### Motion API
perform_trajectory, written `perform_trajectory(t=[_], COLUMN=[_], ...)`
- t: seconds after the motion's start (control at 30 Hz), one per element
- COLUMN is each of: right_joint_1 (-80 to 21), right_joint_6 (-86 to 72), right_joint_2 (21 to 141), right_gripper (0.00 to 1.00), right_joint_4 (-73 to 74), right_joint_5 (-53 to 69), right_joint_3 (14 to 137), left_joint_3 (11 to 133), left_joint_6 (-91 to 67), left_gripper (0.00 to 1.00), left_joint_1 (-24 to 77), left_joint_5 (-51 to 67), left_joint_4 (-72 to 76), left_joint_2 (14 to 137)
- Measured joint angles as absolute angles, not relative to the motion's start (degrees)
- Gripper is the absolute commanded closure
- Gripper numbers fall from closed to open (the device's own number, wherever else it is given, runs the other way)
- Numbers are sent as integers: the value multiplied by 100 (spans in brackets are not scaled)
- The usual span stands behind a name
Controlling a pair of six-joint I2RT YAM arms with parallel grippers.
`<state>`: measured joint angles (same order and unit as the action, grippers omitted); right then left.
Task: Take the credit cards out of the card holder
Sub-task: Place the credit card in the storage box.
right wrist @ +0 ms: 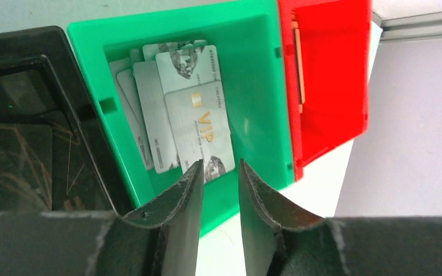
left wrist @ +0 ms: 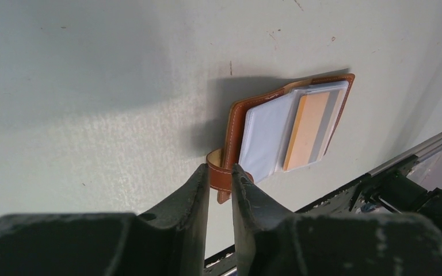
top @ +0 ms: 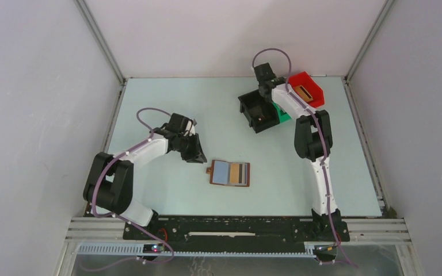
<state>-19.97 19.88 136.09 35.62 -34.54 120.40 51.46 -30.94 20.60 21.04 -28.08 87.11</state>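
Pale green tabletop [top: 178,103], white-walled, bears a brown leather bifold card holder [top: 230,173], strap [left wrist: 221,183] just beyond left gripper [left wrist: 220,168]; right gripper [right wrist: 220,167] parted.

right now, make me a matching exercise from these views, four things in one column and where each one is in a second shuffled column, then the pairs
Things
1. card holder
2. grey-white cards
3. left gripper
4. right gripper

Places
a. near the green bin, far side of the table
b. lying open on the table, between the two arms
c. at the holder's strap tab
d. piled inside the green bin

Pairs: 1-b, 2-d, 3-c, 4-a
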Motion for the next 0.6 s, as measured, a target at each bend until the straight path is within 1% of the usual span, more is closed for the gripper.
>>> perform_trajectory(t=[0.07,0.13,0.17,0.23,0.27,0.33,0.4,0.5,0.57,0.6], right_joint_1=[-2003,-2029,-2047,-2102,-2134,-2233,-2397,-2808,-3030,-3140], right_joint_6=[1831,1625,1503,1179,978,576,137,-644,-1166,-1463], right_joint_2=[13393,13069,12855,12342,12068,11459,10737,9498,8901,8641], right_gripper=[59,53,49,33,30,28,28,30,34,37], right_joint_4=[3695,3850,3942,4174,4276,4394,4388,4139,3900,3723], right_joint_5=[-3391,-3343,-3301,-3223,-3175,-2978,-2611,-1841,-1291,-934], right_joint_3=[12016,11968,11924,11819,11767,11524,10984,9502,8475,7911], left_joint_3=[5146,5146,5146,5146,5146,5146,5146,5146,5142,5140], left_joint_6=[-3096,-3100,-3100,-3103,-3105,-3129,-3168,-3280,-3409,-3441], left_gripper=[70,69,68,67,66,65,63,56,56,56], left_joint_1=[2060,2060,2062,2082,2097,2178,2327,2674,2917,3044], left_joint_5=[2119,2082,2027,1885,1826,1719,1627,1566,1527,1531], left_joint_4=[-2812,-2838,-2862,-2912,-2928,-2950,-2956,-2945,-2910,-2899], left_joint_2=[8674,8567,8477,8254,8156,7937,7778,7671,7664,7664])
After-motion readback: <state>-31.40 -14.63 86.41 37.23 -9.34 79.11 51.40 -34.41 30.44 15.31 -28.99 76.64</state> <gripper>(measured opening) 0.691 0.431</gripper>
